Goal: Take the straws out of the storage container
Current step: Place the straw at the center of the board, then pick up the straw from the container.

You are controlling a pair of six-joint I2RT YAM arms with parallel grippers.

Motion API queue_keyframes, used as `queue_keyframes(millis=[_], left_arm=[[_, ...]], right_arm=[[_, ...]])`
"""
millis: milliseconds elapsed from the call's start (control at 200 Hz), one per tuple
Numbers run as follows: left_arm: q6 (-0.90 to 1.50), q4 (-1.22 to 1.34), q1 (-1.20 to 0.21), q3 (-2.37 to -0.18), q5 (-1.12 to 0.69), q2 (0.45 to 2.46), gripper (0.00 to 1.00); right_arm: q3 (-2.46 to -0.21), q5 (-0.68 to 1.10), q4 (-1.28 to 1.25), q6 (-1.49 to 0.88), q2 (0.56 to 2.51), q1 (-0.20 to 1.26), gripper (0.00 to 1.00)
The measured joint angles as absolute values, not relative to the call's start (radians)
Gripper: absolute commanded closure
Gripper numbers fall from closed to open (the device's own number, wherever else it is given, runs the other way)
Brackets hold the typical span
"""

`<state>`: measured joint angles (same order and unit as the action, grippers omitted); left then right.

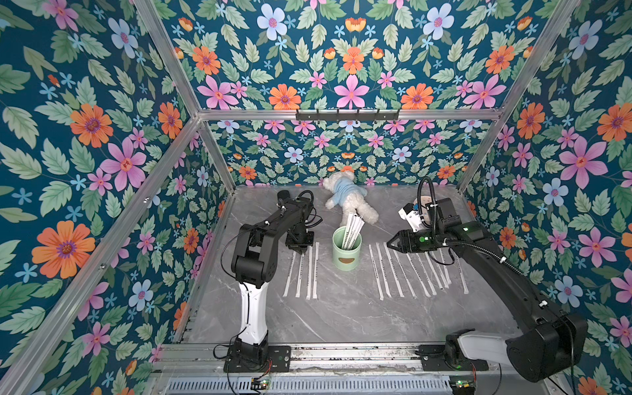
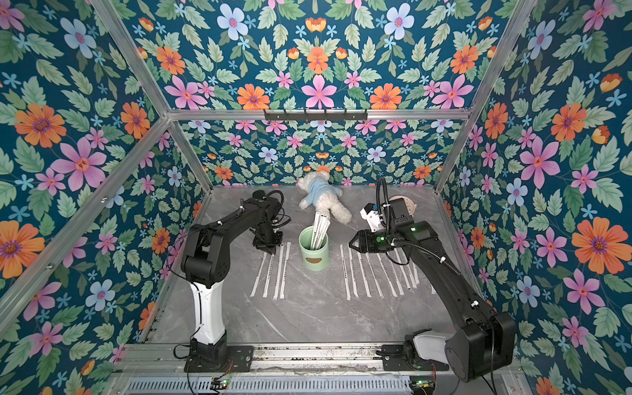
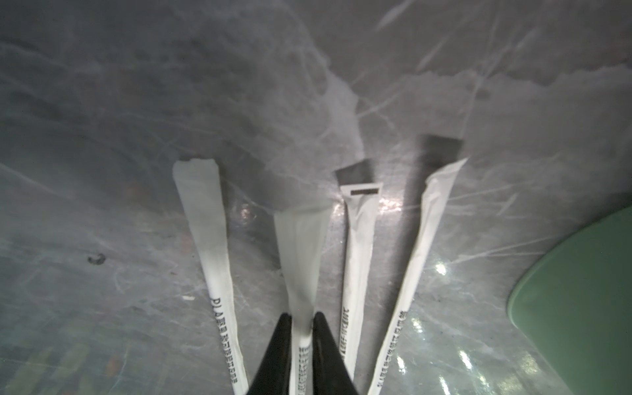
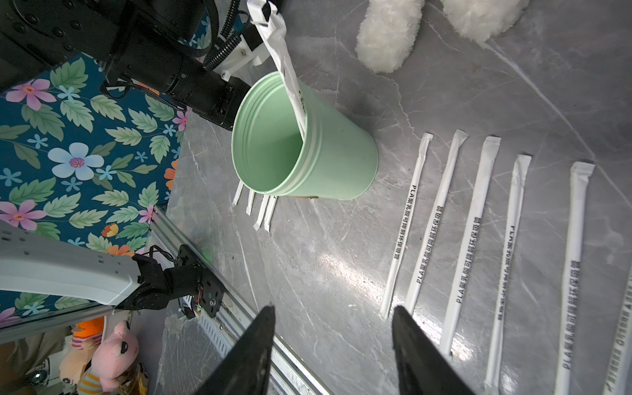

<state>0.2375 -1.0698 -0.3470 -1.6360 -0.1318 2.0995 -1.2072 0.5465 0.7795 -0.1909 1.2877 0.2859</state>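
Standing upright at the middle of the grey marble-patterned table (image 1: 342, 318): one mint-green cylindrical cup (image 1: 345, 256), with a brown oval mark on the side facing the robot. It holds a few long, flat, white paper-wrapped straws (image 1: 354, 227) with dark print. They lean on the rim toward the back and stick out well above it.

Straws out of the cup, lying flat on the table:
- A row of four straws (image 3: 357, 256) on the cup's left.
- A longer row of straws (image 4: 472, 232) on its right, roughly parallel. In both top views the farthest ones are partly hidden under the right arm.

Left gripper (image 3: 302, 325): pointed down at the far end of the left row, over the second straw from the side away from the cup. The jaws are nearly together. In the left wrist view the two black fingers (image 3: 278, 355) flank that one straw and meet its edges. Whether they pinch it or merely bracket it cannot be told.

Right gripper (image 4: 334, 307): hovering above the table near the far ends of the right row, tips toward the cup. The jaws are spread wide and empty.

Also on the table:
- One white plush bear (image 1: 345, 198) in a light-blue top, lying at the back, just behind the cup.
- One round pinkish clock (image 2: 411, 204), largely hidden behind the right arm.
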Motion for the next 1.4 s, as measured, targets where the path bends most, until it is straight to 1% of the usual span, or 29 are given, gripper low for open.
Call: queue_keyframes(millis=[270,405,465,545,660,840,1030,1400], left_arm=[[0.239,-1.063,-0.347,-1.633,-0.127,2.097,0.82],[0.258,-1.06,-0.347,-1.634,-0.114,2.057,0.82],[0.264,-1.048,-0.347,-1.637,-0.105,2.014,0.82],[0.278,-1.013,-0.352,-1.64,-0.105,1.936,0.79],[0.299,-0.915,-0.371,-1.628,-0.11,1.798,0.77],[0.311,-0.712,-0.472,-1.575,-0.155,1.65,0.75],[0.304,-0.579,-0.579,-1.554,-0.173,1.652,0.75],[0.305,-0.509,-0.643,-1.56,-0.157,1.72,0.75]], right_arm=[[-1.207,0.546,0.78,-0.191,1.288,0.286,0.43],[-1.207,0.546,0.78,-0.191,1.287,0.286,0.43],[-1.207,0.546,0.78,-0.191,1.286,0.286,0.43],[-1.207,0.546,0.78,-0.191,1.285,0.286,0.43],[-1.207,0.546,0.78,-0.191,1.281,0.286,0.42],[-1.207,0.546,0.78,-0.191,1.272,0.286,0.43],[-1.2,0.546,0.78,-0.191,1.265,0.286,0.42],[-1.192,0.543,0.781,-0.191,1.256,0.286,0.42]])
